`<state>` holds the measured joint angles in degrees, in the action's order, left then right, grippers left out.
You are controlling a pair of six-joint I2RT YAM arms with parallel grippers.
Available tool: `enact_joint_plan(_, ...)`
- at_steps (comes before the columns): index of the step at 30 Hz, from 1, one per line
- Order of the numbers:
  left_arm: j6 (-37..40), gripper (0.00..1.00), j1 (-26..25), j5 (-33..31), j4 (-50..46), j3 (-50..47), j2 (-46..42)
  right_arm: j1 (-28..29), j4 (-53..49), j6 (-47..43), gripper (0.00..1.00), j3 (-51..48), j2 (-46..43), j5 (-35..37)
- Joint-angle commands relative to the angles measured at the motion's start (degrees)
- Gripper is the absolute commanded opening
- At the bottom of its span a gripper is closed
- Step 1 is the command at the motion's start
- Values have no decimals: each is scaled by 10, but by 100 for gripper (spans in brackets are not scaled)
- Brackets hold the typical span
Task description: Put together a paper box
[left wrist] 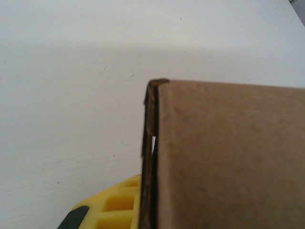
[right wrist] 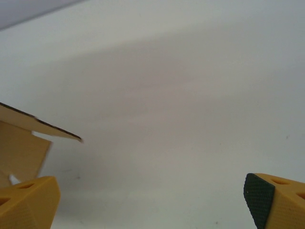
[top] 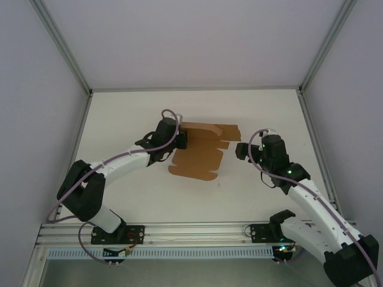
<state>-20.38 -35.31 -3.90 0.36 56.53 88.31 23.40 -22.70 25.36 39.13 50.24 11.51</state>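
The paper box (top: 200,156) is a brown kraft die-cut sheet lying mid-table, with its far flaps (top: 209,130) folded up. My left gripper (top: 181,139) is at the sheet's left far corner, shut on a raised double-layer wall (left wrist: 151,157). One yellow finger (left wrist: 114,202) presses that wall from the left, and the other finger is hidden behind the brown panel (left wrist: 228,157). My right gripper (top: 241,149) hovers just right of the sheet and is open (right wrist: 152,202), with bare table between its fingertips (right wrist: 259,195). A cardboard flap edge (right wrist: 38,126) shows at the far left of the right wrist view.
The white table (top: 263,119) is bounded by an aluminium frame rail (top: 197,230) at the near edge and white walls on the other sides. Both arm bases (top: 116,233) are bolted to the rail.
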Motion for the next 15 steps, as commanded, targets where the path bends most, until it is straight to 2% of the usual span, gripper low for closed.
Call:
enact_joint_plan(1,-13,0,5,6,15,-5,-16,-3,15,11,99,0,19,-45)
enact_joint_plan(9,-26,0,6,21,25,-10,-19,-3,95,-5,99,5,82,-54)
enact_joint_plan(15,-33,0,6,30,28,-7,-19,-3,156,-7,100,6,109,-134)
